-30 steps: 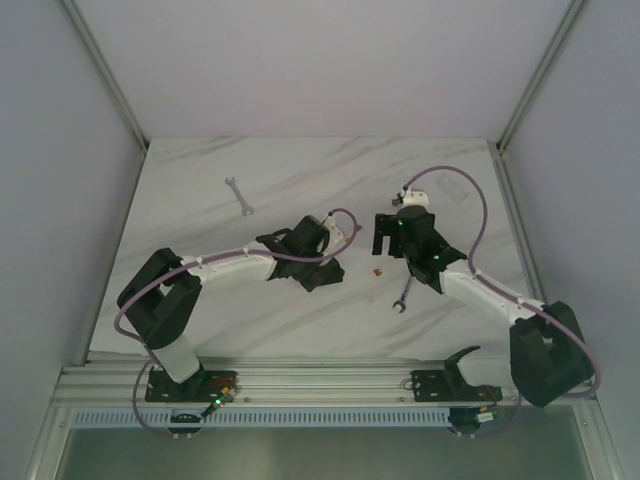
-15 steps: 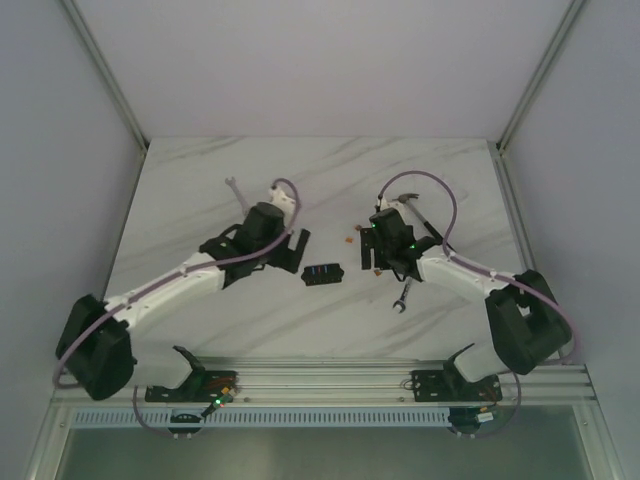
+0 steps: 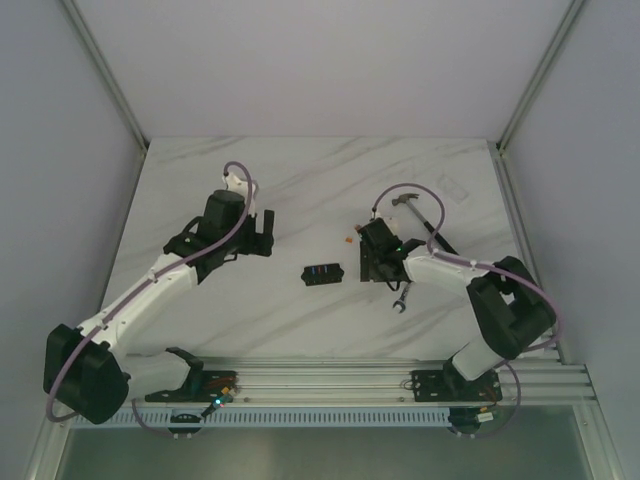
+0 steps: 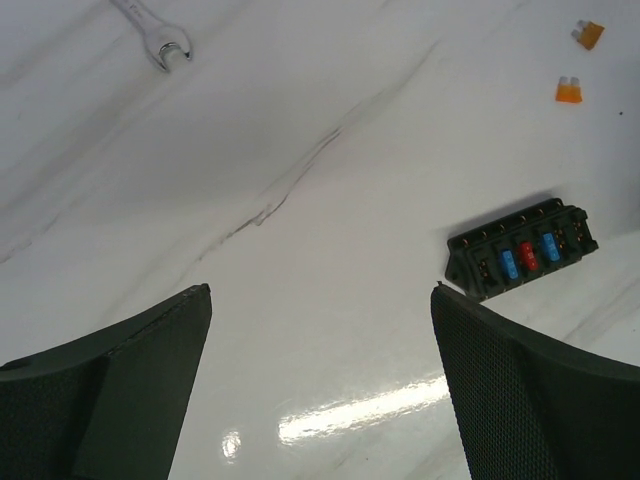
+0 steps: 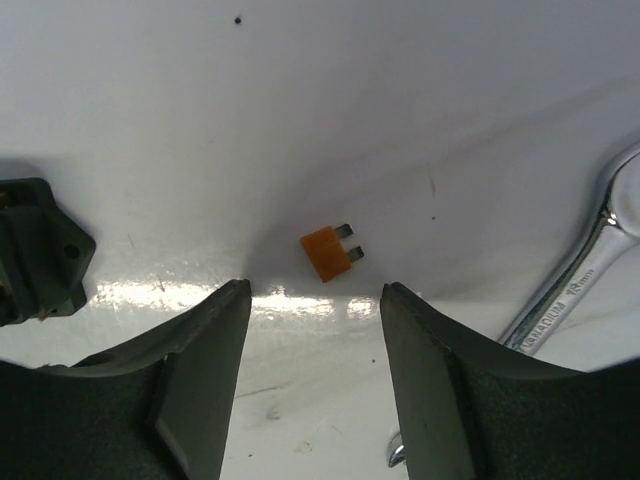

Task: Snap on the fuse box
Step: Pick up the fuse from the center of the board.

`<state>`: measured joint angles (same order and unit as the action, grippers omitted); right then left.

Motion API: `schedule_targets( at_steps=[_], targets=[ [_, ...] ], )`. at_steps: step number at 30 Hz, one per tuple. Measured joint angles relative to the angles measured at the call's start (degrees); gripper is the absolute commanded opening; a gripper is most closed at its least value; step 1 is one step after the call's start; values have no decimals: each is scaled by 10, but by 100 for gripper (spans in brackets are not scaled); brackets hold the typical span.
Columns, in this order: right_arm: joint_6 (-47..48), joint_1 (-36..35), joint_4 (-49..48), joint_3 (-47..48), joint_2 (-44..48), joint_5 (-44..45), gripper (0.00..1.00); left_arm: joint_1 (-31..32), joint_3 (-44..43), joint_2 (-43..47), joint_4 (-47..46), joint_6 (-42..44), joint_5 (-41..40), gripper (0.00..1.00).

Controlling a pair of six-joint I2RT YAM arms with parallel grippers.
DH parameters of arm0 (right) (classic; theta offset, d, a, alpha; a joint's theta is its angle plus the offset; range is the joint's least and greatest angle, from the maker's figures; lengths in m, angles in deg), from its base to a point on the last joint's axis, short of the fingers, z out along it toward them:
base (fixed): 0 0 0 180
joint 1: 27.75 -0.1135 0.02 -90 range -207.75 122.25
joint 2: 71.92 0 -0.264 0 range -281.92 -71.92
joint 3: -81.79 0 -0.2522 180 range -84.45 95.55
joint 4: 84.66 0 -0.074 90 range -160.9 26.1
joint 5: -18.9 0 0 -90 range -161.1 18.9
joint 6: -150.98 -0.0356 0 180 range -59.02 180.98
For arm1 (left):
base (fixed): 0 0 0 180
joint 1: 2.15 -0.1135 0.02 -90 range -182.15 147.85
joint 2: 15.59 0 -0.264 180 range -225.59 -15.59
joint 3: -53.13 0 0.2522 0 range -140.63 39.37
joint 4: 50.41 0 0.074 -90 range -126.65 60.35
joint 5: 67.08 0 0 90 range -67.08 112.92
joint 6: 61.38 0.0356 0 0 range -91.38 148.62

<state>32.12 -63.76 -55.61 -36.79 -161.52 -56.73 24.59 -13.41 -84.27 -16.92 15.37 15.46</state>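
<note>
Just ahead of the right jaws, in line with the gap between them, a loose orange fuse (image 5: 328, 252) lies flat on the white worktop (image 3: 300, 180). Its two metal blades point away to one side. The right jaws stand partly spread with nothing between them, low over the worktop.

The step in hand looks to be picking up this fuse so that it can be pushed into the fuse box (image 3: 323, 273). To do it well, the jaws would need to move forward until the orange body sits squarely between them. They should then come down and pinch that body alone, leaving the blades free for the socket. The piece is tiny and the worktop glossy, so an off-centre pinch would likely flick or skid it away. A slow, centred closing seems wise. A wrench (image 5: 570, 280) lies close outside one side of the jaws and should be kept clear of.

The fuse box rests on the worktop just outside the other side of the right jaws, apart from them, with only its corner showing in the wrist view. The left jaws are spread wide and hold nothing. From them the box lies ahead and off toward the right-hand side, well apart, with blue and red fuses seated in its top.
</note>
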Motion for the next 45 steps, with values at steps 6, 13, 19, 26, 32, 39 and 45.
schedule_targets(
  at_steps=[6, 13, 19, 26, 32, 39, 45],
  targets=[
    [-28, -13, 5, 13, -19, 7, 56, -26, 0, -1, 0, 0, 2, 100],
    [-42, -17, 3, 49, -52, 8, 54, -36, 6, 1, 0, -2, 5, 100],
    [-43, -19, -15, 80, -79, -14, 57, -37, 10, 2, 0, -3, 7, 100],
    [-5, -20, -17, 110, -79, -27, 61, -40, 10, 2, 0, -5, 11, 100],
    [99, -10, -6, 125, -79, -28, 63, -46, 10, 7, 0, -5, 16, 100],
    [186, 33, -1, 153, -102, -83, 66, -51, 10, 15, 0, -5, 20, 100],
    [215, 41, 10, 155, -134, -128, 73, -54, 11, 20, 0, -5, 25, 100]
  ],
)
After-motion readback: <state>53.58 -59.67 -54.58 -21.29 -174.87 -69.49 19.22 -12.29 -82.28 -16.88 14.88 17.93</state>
